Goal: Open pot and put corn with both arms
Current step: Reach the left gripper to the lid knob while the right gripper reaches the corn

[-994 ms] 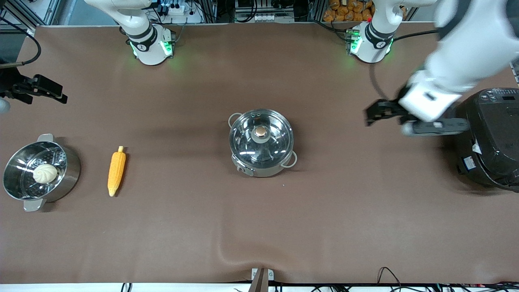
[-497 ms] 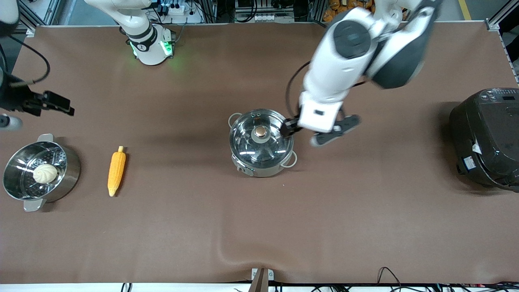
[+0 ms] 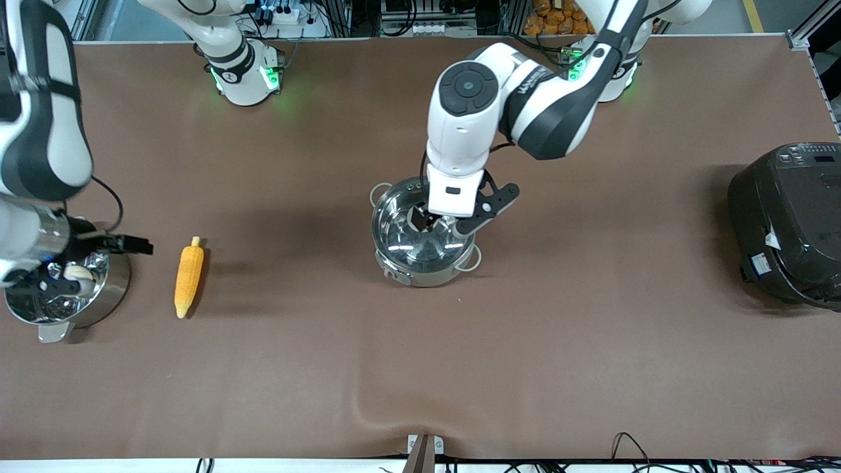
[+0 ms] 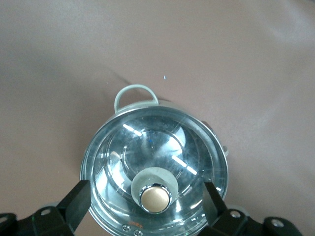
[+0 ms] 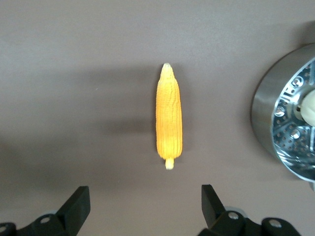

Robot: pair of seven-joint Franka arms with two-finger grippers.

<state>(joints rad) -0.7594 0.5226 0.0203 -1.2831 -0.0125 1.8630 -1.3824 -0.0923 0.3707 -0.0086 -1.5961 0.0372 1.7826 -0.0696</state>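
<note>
The steel pot (image 3: 420, 272) stands mid-table with its glass lid (image 3: 397, 233) on. My left gripper (image 3: 430, 222) hangs over the lid and hides the knob in the front view. In the left wrist view its open fingers (image 4: 74, 204) stand on either side of the coppery knob (image 4: 155, 197), not touching it. The corn (image 3: 189, 276) lies on the mat toward the right arm's end. My right gripper (image 3: 98, 253) is up in the air by the corn's stub end, open and empty. The right wrist view shows the corn (image 5: 169, 118) ahead of its open fingers (image 5: 211, 204).
A steel steamer pot (image 3: 112, 289) with a pale bun (image 5: 310, 108) stands beside the corn at the right arm's end. A black rice cooker (image 3: 788, 223) stands at the left arm's end. The brown mat has a wrinkle (image 3: 368, 401) near the front edge.
My left arm swung from beside the rice cooker to over the pot's lid. My right arm came in toward the front camera, from the table's edge to beside the corn and steamer pot.
</note>
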